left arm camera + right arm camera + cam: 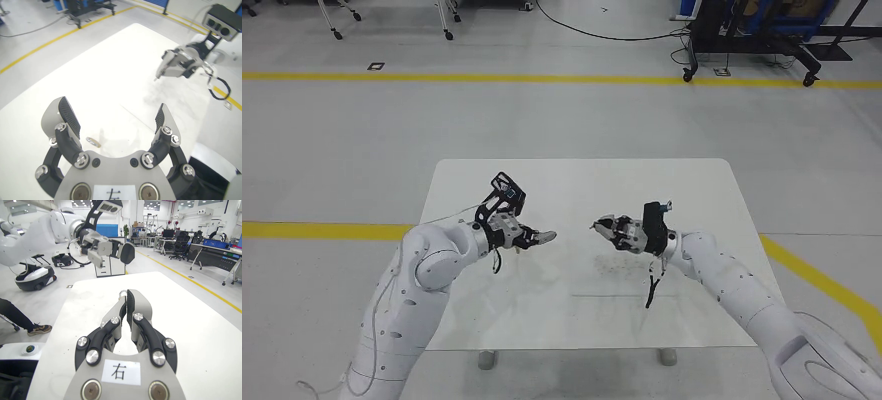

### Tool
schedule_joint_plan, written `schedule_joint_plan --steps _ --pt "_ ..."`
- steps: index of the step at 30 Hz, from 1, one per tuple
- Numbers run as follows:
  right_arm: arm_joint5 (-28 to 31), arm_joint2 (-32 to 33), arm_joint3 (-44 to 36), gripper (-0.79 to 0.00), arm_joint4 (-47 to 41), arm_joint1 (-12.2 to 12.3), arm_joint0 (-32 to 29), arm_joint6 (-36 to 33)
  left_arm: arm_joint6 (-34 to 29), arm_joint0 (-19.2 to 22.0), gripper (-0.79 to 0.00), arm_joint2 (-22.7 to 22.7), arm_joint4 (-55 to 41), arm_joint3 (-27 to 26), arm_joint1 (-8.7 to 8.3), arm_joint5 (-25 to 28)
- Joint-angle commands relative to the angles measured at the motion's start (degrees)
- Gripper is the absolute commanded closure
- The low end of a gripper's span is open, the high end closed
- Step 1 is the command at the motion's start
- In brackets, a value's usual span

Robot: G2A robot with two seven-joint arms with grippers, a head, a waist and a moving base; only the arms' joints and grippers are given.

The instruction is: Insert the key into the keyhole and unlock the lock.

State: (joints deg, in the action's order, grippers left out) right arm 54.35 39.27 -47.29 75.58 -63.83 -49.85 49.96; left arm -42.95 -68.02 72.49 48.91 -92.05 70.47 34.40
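Observation:
My right gripper (126, 294) is shut on a small padlock (122, 293). Only its silver shackle and a bit of brass body stick out past the fingertips. In the top view this gripper (600, 226) hovers over the middle of the white table (692, 190), pointing at my left gripper (542, 238) a short gap away. My left gripper (113, 102) is open with nothing between its pads. Below it, a small metal ring-like piece (93, 142) lies on the table; I cannot tell whether it belongs to the key. The left wrist view also shows the right gripper (160, 73) with a tip of the padlock (155, 79).
Dark scuff marks (627, 265) stain the table under the right gripper. A black cable loop (652, 285) hangs from the right wrist. The table's far half and right side are bare.

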Motion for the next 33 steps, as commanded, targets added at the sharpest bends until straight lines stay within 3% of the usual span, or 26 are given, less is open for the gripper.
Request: schedule_joint_plan --steps 1,7,9,12,15,18,22,30,33 --pt "-0.09 -0.03 0.10 0.000 0.15 -0.05 0.06 0.08 3.59 -0.05 -0.785 -0.03 3.15 -0.05 0.01 -1.11" --pt "-0.09 -0.03 0.10 0.000 0.15 -0.05 0.06 0.08 5.27 0.00 -0.785 -0.70 5.81 -0.02 0.00 -1.80" --pt "-0.09 -0.03 0.10 0.000 0.15 -0.05 0.06 0.08 6.63 1.14 -0.785 -1.93 2.86 1.51 0.12 1.85" --pt "-0.10 0.68 -1.88 0.000 -4.23 -0.13 -2.29 0.07 3.22 6.27 -0.785 -3.46 -12.43 7.84 0.17 12.88" --pt "2.52 2.05 -3.75 0.000 -11.03 0.06 -4.04 -2.54 -7.12 14.27 -0.785 -7.98 -31.84 16.83 0.34 19.34" --pt "3.65 2.56 -4.90 0.000 -16.13 0.23 -4.87 -3.68 -10.24 21.78 -0.785 -16.57 -46.84 23.11 0.57 16.70" --pt "3.65 2.23 -7.12 0.000 -21.99 0.88 -5.48 -3.68 -9.55 28.68 -0.785 -25.71 -61.07 30.44 0.12 17.40" --pt "3.65 2.22 -7.23 0.000 -22.50 0.97 -5.52 -3.68 -9.36 29.12 -0.785 -26.38 -61.98 30.94 0.05 17.59" --pt "3.65 2.22 -7.23 0.000 -22.50 0.97 -5.52 -3.68 -9.36 29.12 -0.720 -26.38 -61.98 30.94 0.05 17.59"
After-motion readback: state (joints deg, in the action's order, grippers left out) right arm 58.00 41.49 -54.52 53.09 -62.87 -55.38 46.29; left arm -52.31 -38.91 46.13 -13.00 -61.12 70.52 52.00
